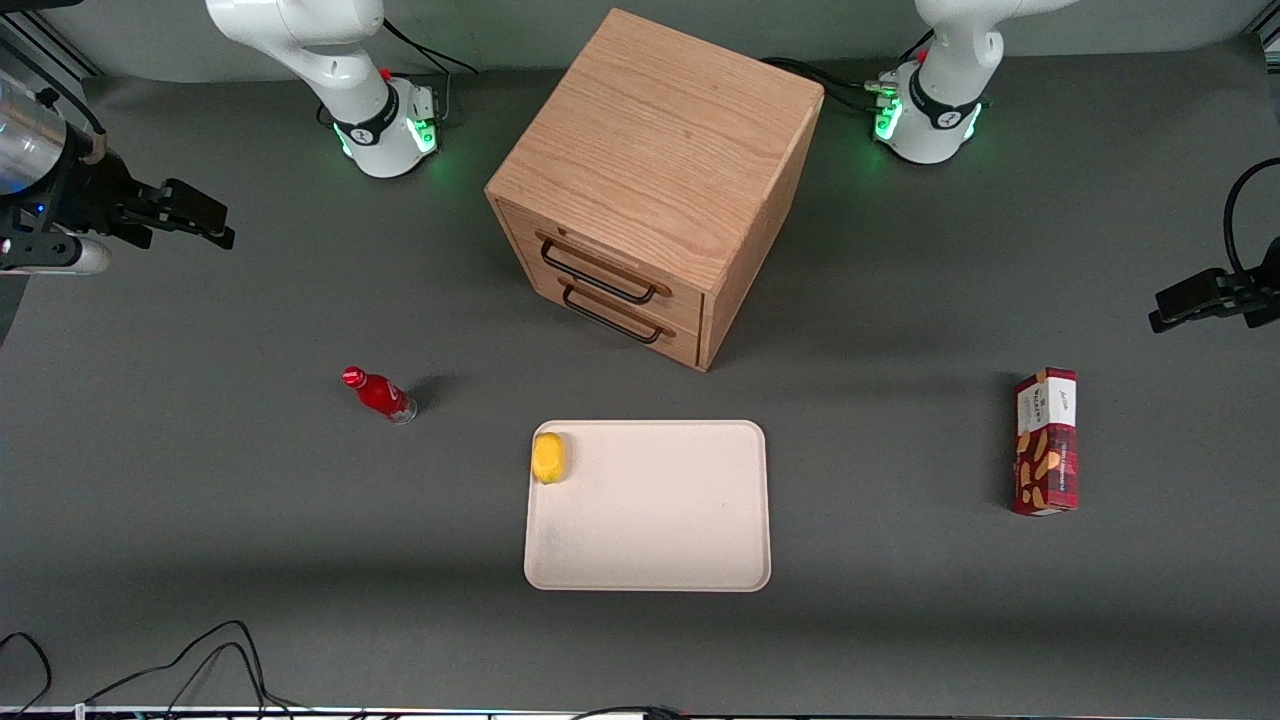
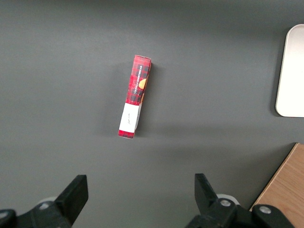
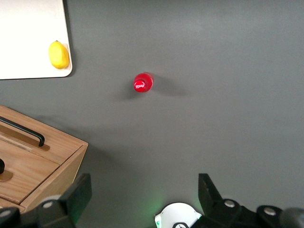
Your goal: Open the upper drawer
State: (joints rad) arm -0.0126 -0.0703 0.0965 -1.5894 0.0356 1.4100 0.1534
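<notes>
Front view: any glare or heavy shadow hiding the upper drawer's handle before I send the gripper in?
Front view: no glare; the upper drawer handle shows crisp and dark against lit oak, with soft shadow on the table beside the cabinet. Right wrist view: handle mostly cut off at the left edge; the open gripper hovers high toward the working arm's end.

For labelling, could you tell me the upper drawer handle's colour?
Dark, near black handle; clearest in the front view.

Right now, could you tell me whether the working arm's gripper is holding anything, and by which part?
Nothing is held. The gripper hangs open above bare table at the working arm's end, well away from the upper drawer, whose handle is untouched.
</notes>
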